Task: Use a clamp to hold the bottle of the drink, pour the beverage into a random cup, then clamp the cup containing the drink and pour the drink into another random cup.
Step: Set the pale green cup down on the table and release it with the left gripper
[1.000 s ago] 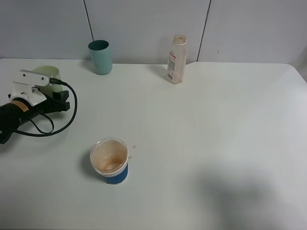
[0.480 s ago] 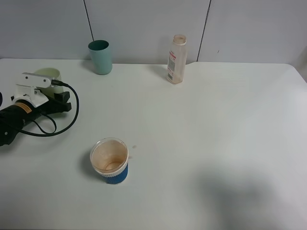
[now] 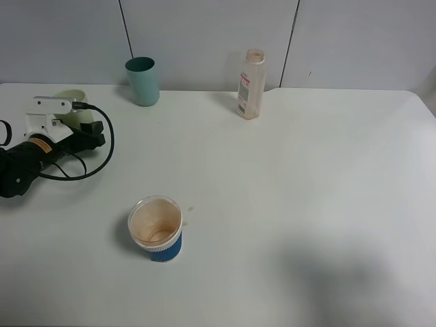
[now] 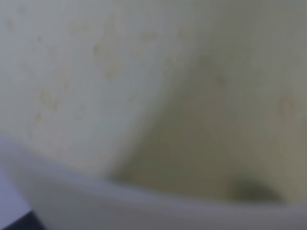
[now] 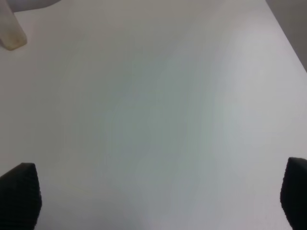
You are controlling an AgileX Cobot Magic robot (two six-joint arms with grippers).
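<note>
- now the left gripper (image 3: pixel 92 131) is clamped on the yellow cup (image 3: pixel 73 99), whose speckled inner wall fills the left wrist view.
- right gripper (image 5: pixel 158 201): jaws spread wide over bare table (image 5: pixel 158 105); the bottle (image 3: pixel 251 84) stands far ahead of them.
- teal cup (image 3: pixel 142 81) stands just beyond the left jaws.

- We are seeing the pale yellow-green tumbler (image 3: pixel 73 97) mostly hidden behind the left gripper (image 3: pixel 92 134).
- Beside the bottle (image 5: pixel 10 32), picture edges are cropping our view.
</note>
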